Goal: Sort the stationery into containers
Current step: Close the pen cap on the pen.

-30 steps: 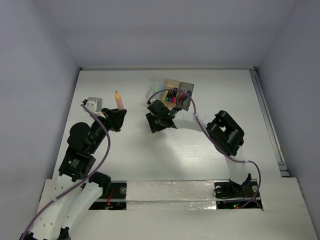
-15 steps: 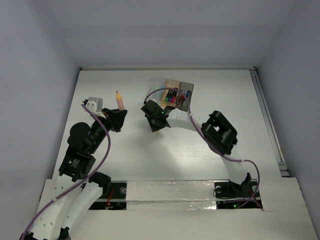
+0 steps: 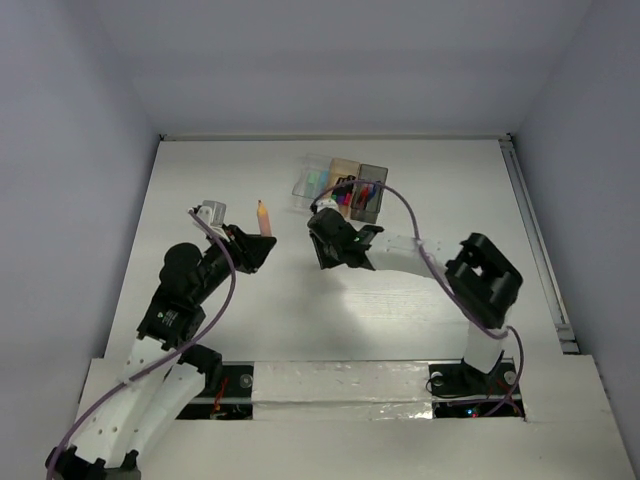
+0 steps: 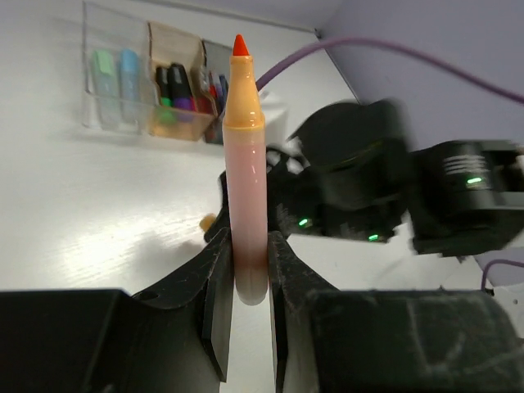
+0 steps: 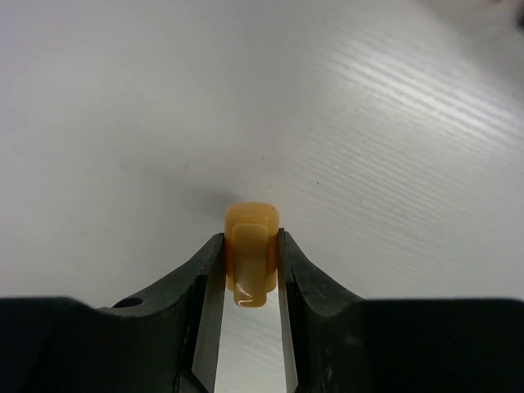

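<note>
Capping seems the step in hand: our left gripper (image 4: 248, 255) is pinching an uncapped orange marker (image 4: 246, 164) by its tail, and our right gripper (image 5: 250, 266) is clamping the orange cap (image 5: 250, 246), both near the containers (image 3: 372, 172). Next, we are likely needing to align cap over tip.

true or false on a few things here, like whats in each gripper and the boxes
1. The left gripper holds an orange marker. True.
2. The marker is capped. False: its red tip is bare.
3. The right gripper is empty. False: it pinches an orange cap.
4. The boxes already hold stationery. True.
</note>
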### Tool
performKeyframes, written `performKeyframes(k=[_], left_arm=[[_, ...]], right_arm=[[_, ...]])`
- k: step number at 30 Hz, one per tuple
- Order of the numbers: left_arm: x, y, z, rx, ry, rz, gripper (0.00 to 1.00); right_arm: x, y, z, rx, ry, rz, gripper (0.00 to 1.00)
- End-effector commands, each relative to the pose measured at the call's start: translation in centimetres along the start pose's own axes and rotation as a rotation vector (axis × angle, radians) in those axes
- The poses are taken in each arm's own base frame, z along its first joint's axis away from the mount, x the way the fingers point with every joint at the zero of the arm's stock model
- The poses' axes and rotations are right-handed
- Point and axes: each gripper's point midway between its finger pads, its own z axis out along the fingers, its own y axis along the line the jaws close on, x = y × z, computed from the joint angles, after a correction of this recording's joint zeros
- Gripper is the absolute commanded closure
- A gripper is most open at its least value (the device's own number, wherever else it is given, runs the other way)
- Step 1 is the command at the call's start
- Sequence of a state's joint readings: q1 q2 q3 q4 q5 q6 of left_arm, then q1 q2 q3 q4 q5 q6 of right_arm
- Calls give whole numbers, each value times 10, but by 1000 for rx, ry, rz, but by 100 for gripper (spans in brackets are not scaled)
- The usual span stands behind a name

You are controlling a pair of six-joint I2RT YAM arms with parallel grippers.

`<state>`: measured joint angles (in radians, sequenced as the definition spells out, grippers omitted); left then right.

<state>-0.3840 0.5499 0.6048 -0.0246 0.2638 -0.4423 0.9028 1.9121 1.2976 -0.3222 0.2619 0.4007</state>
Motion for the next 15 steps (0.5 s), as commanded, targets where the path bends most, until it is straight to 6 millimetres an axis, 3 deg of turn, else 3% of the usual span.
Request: performKeyframes(k=[1,4,7,9,10,15], left_arm=[[10,-17,10,106,5,-87,100],[21,-25,15,133,11,-110,100],[40,-30,23,130,21,-114,100],[51,-26,28,109,21,-106,100],[54,-33,29,136,13,-90,100],[65,-25,39,97,15,-41,100]], right_arm=[[-93,11,-65,-99,-356,144,100],[-124,7,-103,-125,-482,197,100],[-140,1,-125,-125,-554,226,100],[-158,0,-147,-143,-627,252,100],[-168,2,-157,-160,-656,261,100],[-192,21,-182,-274,-715,279,100]])
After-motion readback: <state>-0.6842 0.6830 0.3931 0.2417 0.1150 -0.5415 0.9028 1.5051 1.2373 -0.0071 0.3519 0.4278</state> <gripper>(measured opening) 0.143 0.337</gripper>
